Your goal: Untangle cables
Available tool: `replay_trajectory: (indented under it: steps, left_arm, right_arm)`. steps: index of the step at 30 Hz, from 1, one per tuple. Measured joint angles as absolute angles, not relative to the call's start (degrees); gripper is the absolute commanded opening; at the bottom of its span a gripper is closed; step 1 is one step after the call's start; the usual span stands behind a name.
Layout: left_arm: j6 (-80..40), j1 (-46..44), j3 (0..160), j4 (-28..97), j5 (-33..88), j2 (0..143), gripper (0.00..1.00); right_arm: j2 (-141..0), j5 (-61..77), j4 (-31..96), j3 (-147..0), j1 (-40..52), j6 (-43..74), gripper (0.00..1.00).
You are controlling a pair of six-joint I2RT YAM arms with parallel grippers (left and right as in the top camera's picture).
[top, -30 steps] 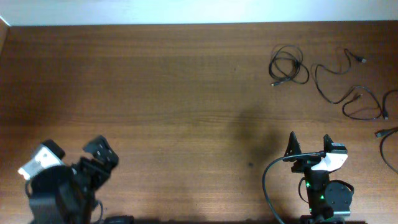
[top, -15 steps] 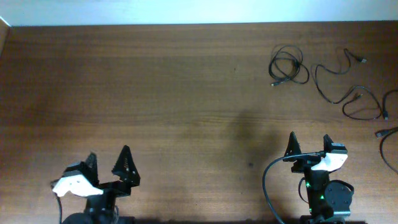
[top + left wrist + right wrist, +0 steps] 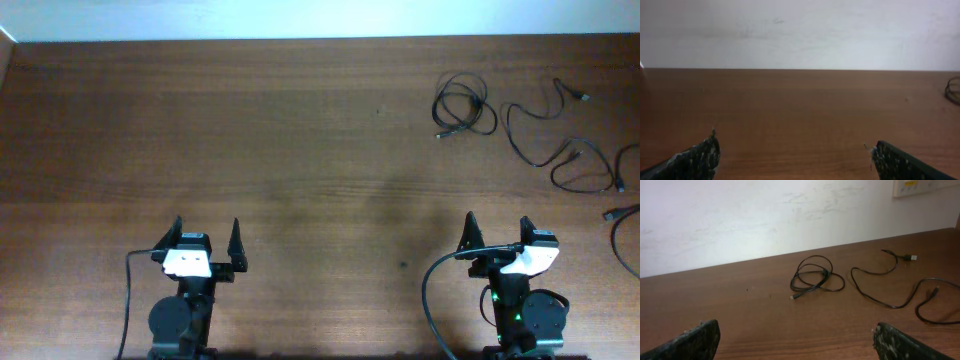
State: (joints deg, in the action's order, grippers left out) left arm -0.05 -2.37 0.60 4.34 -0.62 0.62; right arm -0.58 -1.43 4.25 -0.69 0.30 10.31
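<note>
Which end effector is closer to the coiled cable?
Right. The right end effector faces the coiled cable almost head-on from the near side; the left end effector sits far off to that cable's left.

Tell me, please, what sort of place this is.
Probably an indoor robotics lab bench: a wooden table against a plain white wall, the left gripper and right gripper of two arms at its near edge, and thin black cables laid out at the far right.

The brown wooden worktop (image 3: pixel 300 150) was smooth with a faint sheen; the thin black cables (image 3: pixel 465 105) looked matt, plastic-coated.
</note>
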Motion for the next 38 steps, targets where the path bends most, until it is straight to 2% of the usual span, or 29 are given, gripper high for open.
replay_trajectory:
  steps: [38]
  left_arm:
    - [3.05,-2.35,0.6,4.34,-0.6,0.62,0.99]
  right_arm:
    - [-0.58,-1.43,4.25,-0.69,0.3,10.33,0.98]
